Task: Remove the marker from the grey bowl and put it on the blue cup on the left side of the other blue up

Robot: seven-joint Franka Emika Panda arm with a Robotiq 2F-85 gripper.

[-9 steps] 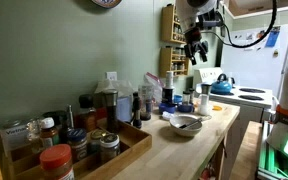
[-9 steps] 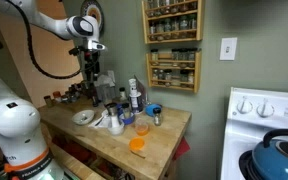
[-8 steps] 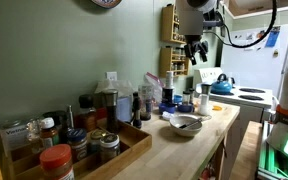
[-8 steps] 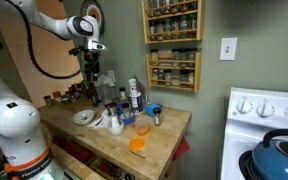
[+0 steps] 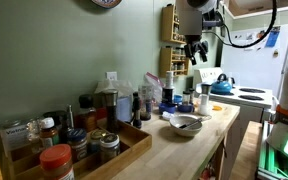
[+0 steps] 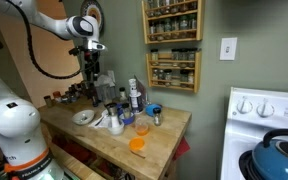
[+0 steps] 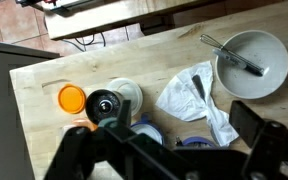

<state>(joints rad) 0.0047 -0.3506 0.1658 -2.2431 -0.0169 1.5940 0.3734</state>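
Fingers [image 7: 256, 125] are spread wide with nothing between them. They hang high above the worktop [image 7: 44, 90], well apart from everything on it, as both exterior views show. I think this height is kept because the worktop is crowded with jars and bottles, and a low approach could knock them.

The marker [image 7: 234, 55] lies inside the grey bowl [image 7: 252, 62], leaning across its bottom. A metal whisk lies with it. The bowl stands close to one edge of the worktop, just beside a crumpled white cloth [image 7: 189, 95]. In an exterior view a blue cup [image 6: 153, 110] stands toward the opposite edge. Which blue cup is the goal I cannot tell.

The removal is not yet begun. The next move probably needs the fingers brought down over the bowl and turned across the marker, because it is slim and lies low.
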